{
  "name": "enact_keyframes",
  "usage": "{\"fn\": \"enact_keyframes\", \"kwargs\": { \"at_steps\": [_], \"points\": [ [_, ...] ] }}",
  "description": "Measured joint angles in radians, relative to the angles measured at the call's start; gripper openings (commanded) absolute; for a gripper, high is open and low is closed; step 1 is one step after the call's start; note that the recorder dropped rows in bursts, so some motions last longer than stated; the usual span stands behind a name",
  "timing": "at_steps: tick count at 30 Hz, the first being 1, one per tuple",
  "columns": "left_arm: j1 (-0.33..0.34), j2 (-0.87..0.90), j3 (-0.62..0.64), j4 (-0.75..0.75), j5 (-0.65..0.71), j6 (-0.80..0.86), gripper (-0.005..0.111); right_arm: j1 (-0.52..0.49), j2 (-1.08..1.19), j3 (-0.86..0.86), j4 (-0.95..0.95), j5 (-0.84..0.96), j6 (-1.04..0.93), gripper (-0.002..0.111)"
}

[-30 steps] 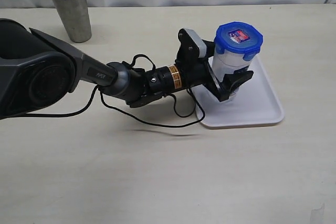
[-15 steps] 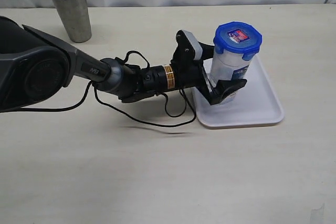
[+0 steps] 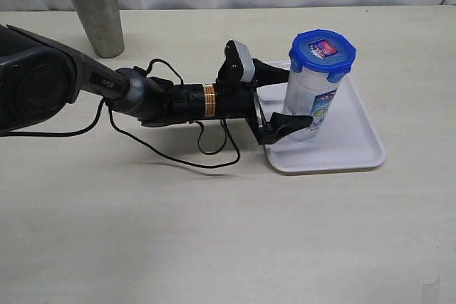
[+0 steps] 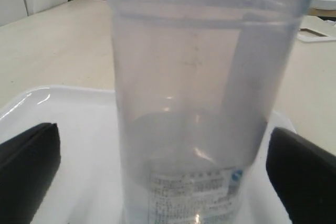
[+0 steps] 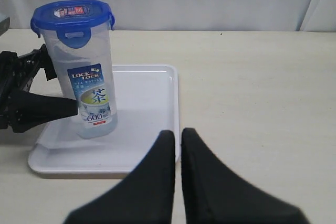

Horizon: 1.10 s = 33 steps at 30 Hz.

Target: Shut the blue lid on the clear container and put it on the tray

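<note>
On the pale table [image 3: 214,233], we should draw the left gripper [image 3: 296,97], spread around the clear container [image 3: 317,83] on the tray [image 3: 356,140], straight toward 9 o'clock without nudging it.

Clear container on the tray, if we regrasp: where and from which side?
Mid-body of the clear container, below the blue lid, coming in level from the side of the left gripper, whose open fingers flank it. It stands upright on the tray, tall and narrow; the lid's flaps jut out, so top-down looks poorer.
</note>
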Motion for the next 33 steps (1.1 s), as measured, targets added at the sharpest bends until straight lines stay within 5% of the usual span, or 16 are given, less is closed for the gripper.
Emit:
{"fn": "enact_keyframes", "kwargs": {
  "at_steps": [23, 33],
  "points": [
    [0.130, -0.023, 0.000, 0.214, -0.060, -0.165, 0.104, 0.000, 0.000, 0.000, 0.000, 0.000, 0.000, 0.004],
    [0.167, -0.134, 0.000, 0.372, 0.037, -0.288, 0.104, 0.000, 0.000, 0.000, 0.000, 0.000, 0.000, 0.004]
  ]
}}
